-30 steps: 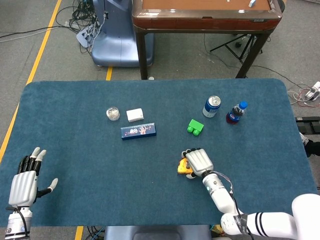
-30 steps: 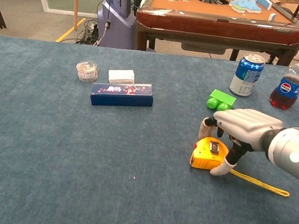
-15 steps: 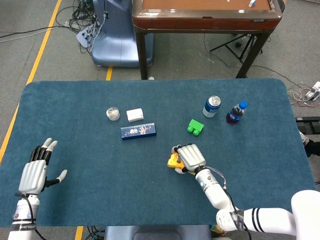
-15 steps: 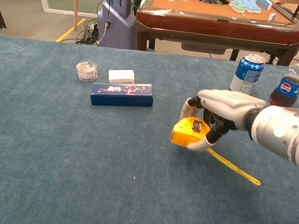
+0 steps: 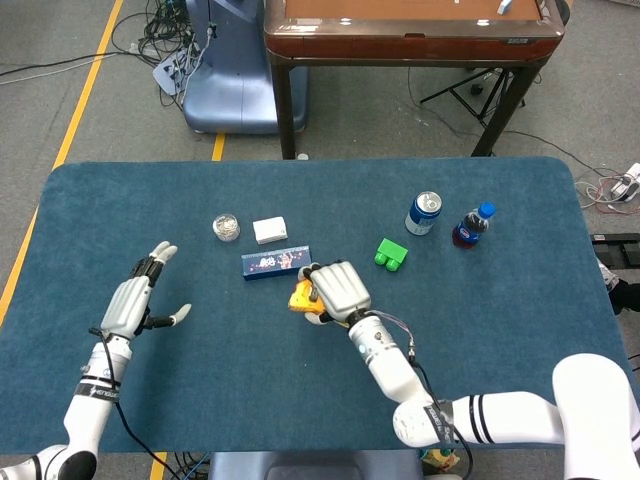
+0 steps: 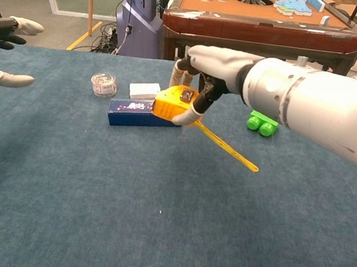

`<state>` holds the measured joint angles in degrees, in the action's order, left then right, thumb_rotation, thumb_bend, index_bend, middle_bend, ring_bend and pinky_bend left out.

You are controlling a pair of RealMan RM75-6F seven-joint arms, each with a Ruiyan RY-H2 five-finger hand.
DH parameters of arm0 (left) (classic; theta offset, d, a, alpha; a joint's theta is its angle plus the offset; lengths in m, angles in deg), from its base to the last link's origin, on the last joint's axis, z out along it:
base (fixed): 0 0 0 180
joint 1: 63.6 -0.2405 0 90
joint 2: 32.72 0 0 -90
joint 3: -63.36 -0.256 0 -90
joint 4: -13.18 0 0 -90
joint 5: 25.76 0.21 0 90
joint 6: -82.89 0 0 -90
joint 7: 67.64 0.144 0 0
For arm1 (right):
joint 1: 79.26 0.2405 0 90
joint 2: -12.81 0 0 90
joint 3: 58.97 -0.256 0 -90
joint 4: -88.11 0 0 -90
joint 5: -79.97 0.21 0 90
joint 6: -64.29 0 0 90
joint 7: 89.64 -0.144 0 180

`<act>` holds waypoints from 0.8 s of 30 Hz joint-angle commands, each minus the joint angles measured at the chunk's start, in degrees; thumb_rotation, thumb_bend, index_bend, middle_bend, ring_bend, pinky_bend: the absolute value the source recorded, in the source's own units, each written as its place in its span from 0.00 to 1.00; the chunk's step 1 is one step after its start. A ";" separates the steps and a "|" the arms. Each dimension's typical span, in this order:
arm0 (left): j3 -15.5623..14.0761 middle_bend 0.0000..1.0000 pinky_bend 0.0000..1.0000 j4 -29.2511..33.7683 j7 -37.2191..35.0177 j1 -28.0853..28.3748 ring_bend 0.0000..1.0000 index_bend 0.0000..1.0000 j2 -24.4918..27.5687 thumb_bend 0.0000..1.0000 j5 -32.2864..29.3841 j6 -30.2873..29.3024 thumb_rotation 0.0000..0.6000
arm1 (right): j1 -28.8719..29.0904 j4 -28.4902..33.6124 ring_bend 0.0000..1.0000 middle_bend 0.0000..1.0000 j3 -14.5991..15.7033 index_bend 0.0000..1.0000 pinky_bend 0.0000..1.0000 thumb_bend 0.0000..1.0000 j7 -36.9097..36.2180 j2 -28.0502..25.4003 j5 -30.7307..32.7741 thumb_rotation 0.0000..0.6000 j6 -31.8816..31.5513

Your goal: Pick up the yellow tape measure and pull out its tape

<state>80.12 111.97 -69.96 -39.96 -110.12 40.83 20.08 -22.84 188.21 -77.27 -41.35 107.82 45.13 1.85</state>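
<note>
Blue felt covers the table (image 5: 480,330) in front of me, with a brown-topped table and loose cables on the grey floor beyond it. I take the dark blue box (image 5: 275,263) near the middle as my landmark. My right hand (image 5: 340,291) is just to the right of it and a little toward me, lifted off the felt, fingers wrapped over the top and sides of the yellow tape measure (image 6: 174,104). In the chest view the case hangs in front of the box's right end, and a yellow wrist strap hangs from it, slanting down and to the right, free in the air.

My left hand (image 5: 135,303) is well to the left of the box, spread wide and holding nothing.

Behind the box sit a small white block (image 5: 269,230) and a round clear jar (image 5: 226,227); far off to its right are a green toy brick (image 5: 391,254), a soda can (image 5: 424,213) and a cola bottle (image 5: 471,226).

I judge the case to be hard, smooth plastic, compact and fairly heavy, so it needs a firm all-round grip. The blade is thin, springy and will likely pull back toward the case. My free hand should pinch it flat near its tip and draw straight outward.
</note>
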 commanded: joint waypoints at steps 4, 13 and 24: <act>0.71 0.00 0.00 -1.28 -1.84 2.37 0.00 0.00 -2.60 0.25 -1.38 1.59 1.00 | 3.80 -2.96 0.53 0.63 -1.69 0.60 0.37 0.78 2.57 3.38 3.74 1.00 -2.50; 0.49 0.00 0.00 -2.63 -1.57 5.13 0.00 0.00 -6.85 0.25 -2.64 2.04 1.00 | 6.92 -8.21 0.54 0.63 -2.62 0.61 0.37 0.79 1.60 9.14 4.67 1.00 -4.32; 0.45 0.00 0.00 -5.40 -1.91 8.02 0.00 0.00 -10.68 0.25 -4.24 3.71 1.00 | 8.61 -11.65 0.54 0.63 -3.84 0.62 0.37 0.79 0.18 12.75 4.28 1.00 -5.12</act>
<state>80.58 106.71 -71.83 -32.08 -120.65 36.71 23.69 -14.40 176.82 -80.96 -41.02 120.29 49.55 -3.10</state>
